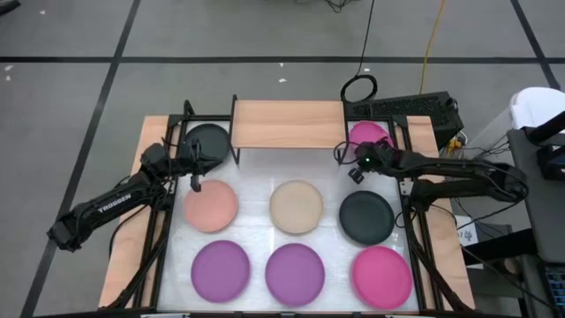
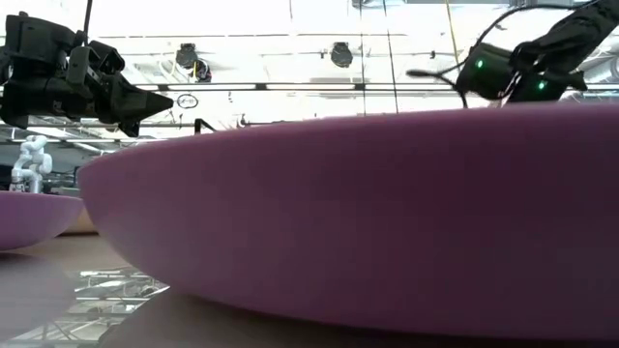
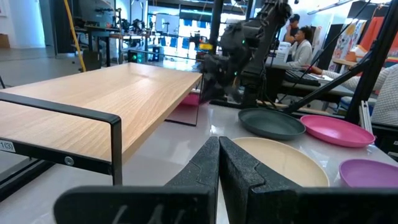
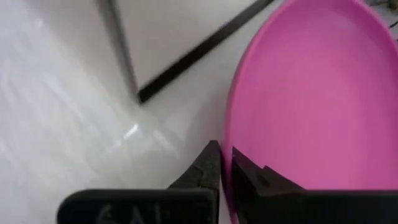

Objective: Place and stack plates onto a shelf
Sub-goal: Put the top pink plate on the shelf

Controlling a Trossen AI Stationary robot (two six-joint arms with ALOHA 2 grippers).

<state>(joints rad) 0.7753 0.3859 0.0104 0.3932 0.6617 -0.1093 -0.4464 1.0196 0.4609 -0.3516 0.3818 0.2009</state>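
Light wood is showing bare on the shelf (image 1: 288, 123), which is standing at the table's (image 1: 256, 196) far edge with no plate on it. I'm seeing eight plates, all but the magenta one lying flat: a black plate (image 1: 208, 140) and a magenta plate (image 1: 371, 134) flanking the shelf, a peach plate (image 1: 210, 205), beige plate (image 1: 296, 206) and second black plate (image 1: 366, 216) mid-table, and two purple plates (image 1: 221, 269) plus a pink plate (image 1: 382, 275) along the near edge. My right gripper (image 4: 225, 163) is closed on the magenta plate's rim, fingers nearly together, lifting the plate. My left gripper (image 3: 219, 163) is hanging pinched closed and empty between the far black plate and the peach one. People are sitting at desks in the room beyond.
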